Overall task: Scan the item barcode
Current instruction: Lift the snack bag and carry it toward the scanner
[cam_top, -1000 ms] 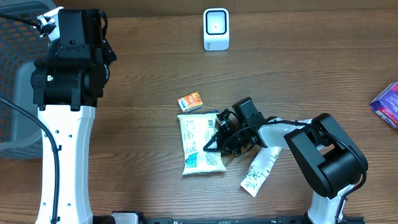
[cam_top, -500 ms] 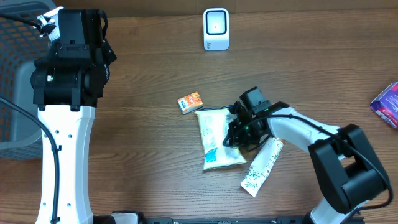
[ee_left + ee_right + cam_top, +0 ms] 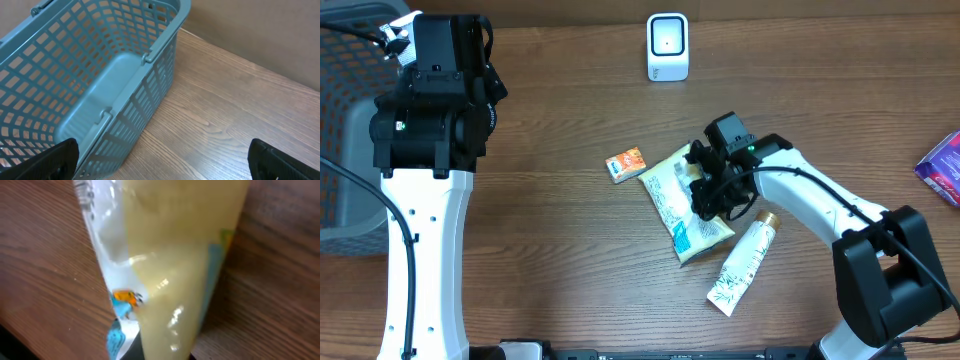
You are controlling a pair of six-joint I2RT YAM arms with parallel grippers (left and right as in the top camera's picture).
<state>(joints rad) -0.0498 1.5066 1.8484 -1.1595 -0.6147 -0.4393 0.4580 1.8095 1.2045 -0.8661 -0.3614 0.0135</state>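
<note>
The item is a flat pale yellow and white packet (image 3: pixel 672 200) with blue print, lying tilted at the table's middle. My right gripper (image 3: pixel 708 193) is shut on the packet's right edge. In the right wrist view the packet (image 3: pixel 170 255) fills the middle and hides most of the gripper (image 3: pixel 162 352); no barcode shows on it. The white barcode scanner (image 3: pixel 667 46) stands at the far edge, well apart from the packet. My left gripper (image 3: pixel 170 165) hangs open and empty over bare wood beside a basket; in the overhead view both arms show.
A blue-grey mesh basket (image 3: pixel 100 75) stands at the table's left edge (image 3: pixel 345 130). A small orange box (image 3: pixel 626 164) lies just left of the packet. A white printed tube (image 3: pixel 740 265) lies below the right gripper. A purple pack (image 3: pixel 942 168) sits at the right edge.
The right gripper has carried the packet to the right and turned it from upright to slanted, away from the orange box. The left arm has not moved.
</note>
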